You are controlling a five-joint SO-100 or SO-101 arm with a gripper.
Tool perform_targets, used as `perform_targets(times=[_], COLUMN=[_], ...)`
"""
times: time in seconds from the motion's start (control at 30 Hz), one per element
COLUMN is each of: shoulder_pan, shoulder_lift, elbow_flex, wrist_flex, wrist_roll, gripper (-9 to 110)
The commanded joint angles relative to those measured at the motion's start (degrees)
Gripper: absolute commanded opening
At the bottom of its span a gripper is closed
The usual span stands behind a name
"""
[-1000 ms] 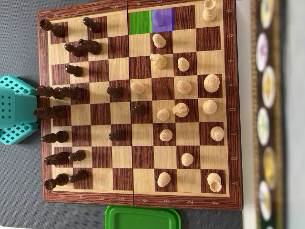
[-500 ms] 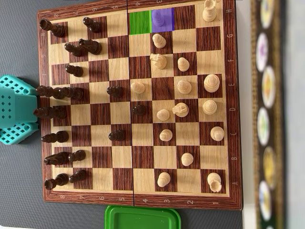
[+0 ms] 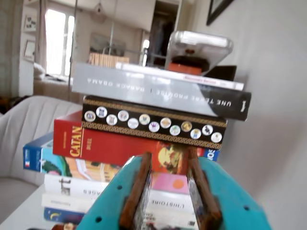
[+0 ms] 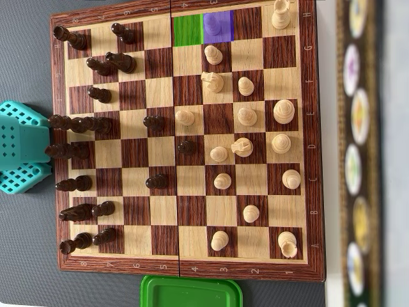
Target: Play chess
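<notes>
Overhead view: chessboard [image 4: 185, 272] fills desk centre, dark pieces [image 4: 80, 152] along left edge, light pieces [image 4: 246, 118] toward right. Teal arm [image 4: 22, 147] at left edge. Wrist view: claw [image 3: 168, 191] parted, empty, facing book stack [image 3: 144, 143].

Green square [image 4: 187, 30] stands free, purple square [image 4: 218, 27] holds a light pawn; another light pawn [image 4: 213, 55] crowds just beside them

Overhead view: chessboard [image 4: 185, 268] between arm [image 4: 22, 147] and books [image 4: 359, 153].
</notes>
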Motion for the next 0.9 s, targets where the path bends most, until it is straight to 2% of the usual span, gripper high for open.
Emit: perform_targets(times=[0.0,0.17,0.37,0.5,0.7,0.87], shoulder_pan=[-3.9,-11.2,-19.6,-21.6,-21.4,-21.8], shoulder_lift=[-0.4,-0.4,-0.4,-0.4,-2.4,-14.3], elbow_flex=[-5.0,-4.0,5.8,10.1,3.8,-3.2], wrist_flex=[15.6,25.8,26.1,27.9,41.1,42.5], wrist_roll=[0.4,1.9,8.8,11.3,11.4,11.4], gripper=[12,12,12,12,12,12])
